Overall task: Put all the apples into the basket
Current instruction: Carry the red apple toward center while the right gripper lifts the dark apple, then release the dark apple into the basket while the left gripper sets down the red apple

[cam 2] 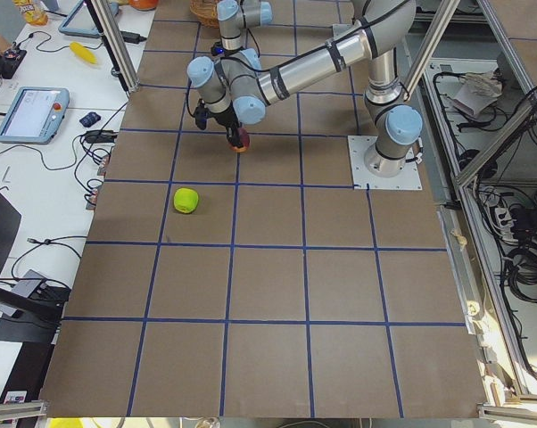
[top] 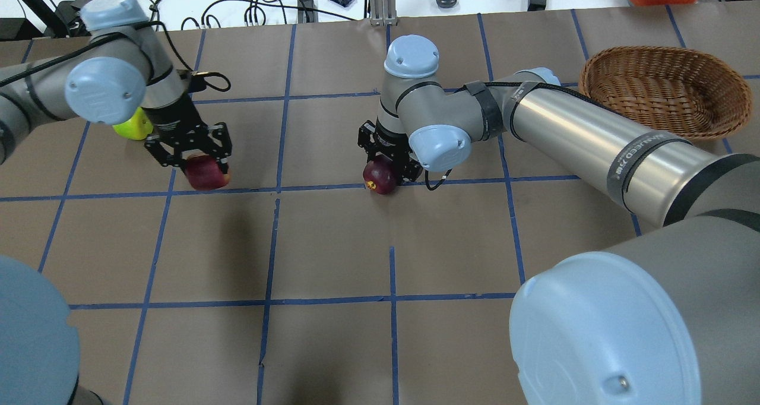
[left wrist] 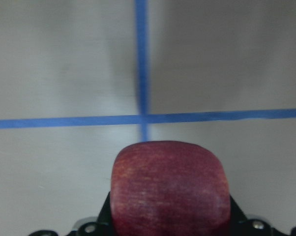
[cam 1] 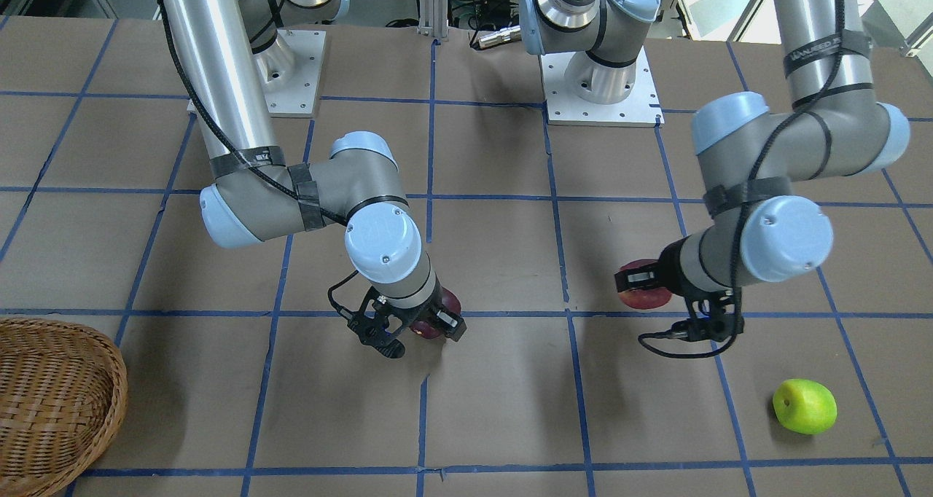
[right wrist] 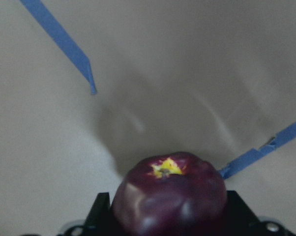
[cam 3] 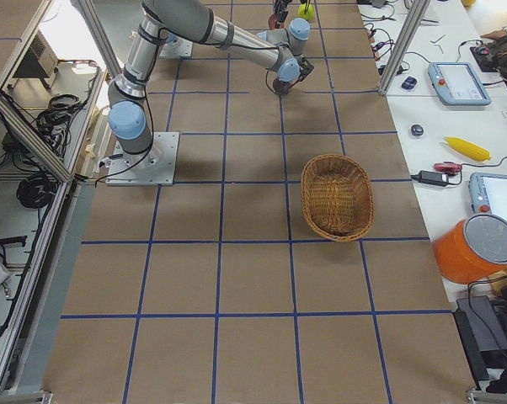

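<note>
we see left gripper point(top: 202, 163) clamped on red apple point(top: 208, 176), right gripper point(top: 389, 163) closing on dark maroon apple point(top: 380, 177); red apple looks just off table point(top: 332, 244). green apple point(cam 1: 804, 406) loose on table near left arm. no apple in wicker basket point(top: 659, 51) yet. basket lies right and forward of right gripper, which is nearer. left gripper well apart, most of table to cross. we judge right arm's drop comes first.

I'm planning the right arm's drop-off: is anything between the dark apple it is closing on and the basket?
Nothing visible does. The right tool is closing on the dark apple, and only bare table lies between it and the basket.
</note>
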Tool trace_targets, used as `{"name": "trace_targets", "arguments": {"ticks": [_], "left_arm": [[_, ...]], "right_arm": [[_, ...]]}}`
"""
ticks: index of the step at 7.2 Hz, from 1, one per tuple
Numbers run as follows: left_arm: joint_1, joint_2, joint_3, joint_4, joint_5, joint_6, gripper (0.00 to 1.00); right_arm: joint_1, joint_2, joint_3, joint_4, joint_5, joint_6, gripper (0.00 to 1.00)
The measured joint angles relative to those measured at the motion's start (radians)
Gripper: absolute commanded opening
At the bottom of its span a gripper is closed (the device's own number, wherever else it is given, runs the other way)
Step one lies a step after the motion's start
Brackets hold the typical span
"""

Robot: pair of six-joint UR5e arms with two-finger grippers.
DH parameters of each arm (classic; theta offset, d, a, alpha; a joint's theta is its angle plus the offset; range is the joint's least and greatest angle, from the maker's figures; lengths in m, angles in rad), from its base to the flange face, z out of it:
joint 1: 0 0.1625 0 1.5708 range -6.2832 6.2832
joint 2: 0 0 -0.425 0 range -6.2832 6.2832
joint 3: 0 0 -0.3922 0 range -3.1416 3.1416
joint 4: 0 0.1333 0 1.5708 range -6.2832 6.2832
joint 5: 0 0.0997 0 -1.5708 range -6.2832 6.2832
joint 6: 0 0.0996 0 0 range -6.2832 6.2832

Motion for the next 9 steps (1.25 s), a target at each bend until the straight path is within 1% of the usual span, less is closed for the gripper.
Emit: {"name": "trace_targets", "arguments": {"ticks": [1,2,3,4,5,6,7,8,9], "left_arm": [[-0.083,-0.011,0.000,0.034,-0.054,-0.155,0.31],[-0.146,-0.024,-0.001,0.077,-0.108,-0.262,0.31],[-0.187,-0.034,-0.002,0.102,-0.144,-0.328,0.31],[-0.217,-0.045,-0.004,0.126,-0.188,-0.376,0.31],[-0.261,-0.062,-0.004,0.185,-0.258,-0.449,0.34],[-0.315,-0.086,-0.004,0.275,-0.301,-0.537,0.85],[-0.356,-0.109,-0.008,0.345,-0.302,-0.590,1.00],[-0.373,-0.123,-0.014,0.376,-0.270,-0.602,1.00],[-0.380,-0.127,-0.016,0.385,-0.208,-0.599,1.00]], "right_arm": [[-0.005,0.000,-0.001,0.003,0.009,-0.011,0.00],[-0.025,-0.007,-0.003,0.008,0.008,-0.053,0.00],[-0.070,-0.029,-0.005,0.026,0.004,-0.123,0.00],[-0.135,-0.073,-0.006,0.079,-0.010,-0.218,0.00],[-0.216,-0.125,-0.007,0.149,-0.055,-0.357,0.00],[-0.307,-0.165,-0.015,0.194,-0.125,-0.534,0.00],[-0.398,-0.183,-0.048,0.224,-0.191,-0.717,0.00],[-0.472,-0.177,-0.110,0.251,-0.250,-0.884,0.00],[-0.521,-0.145,-0.189,0.264,-0.316,-1.038,0.00]]}}
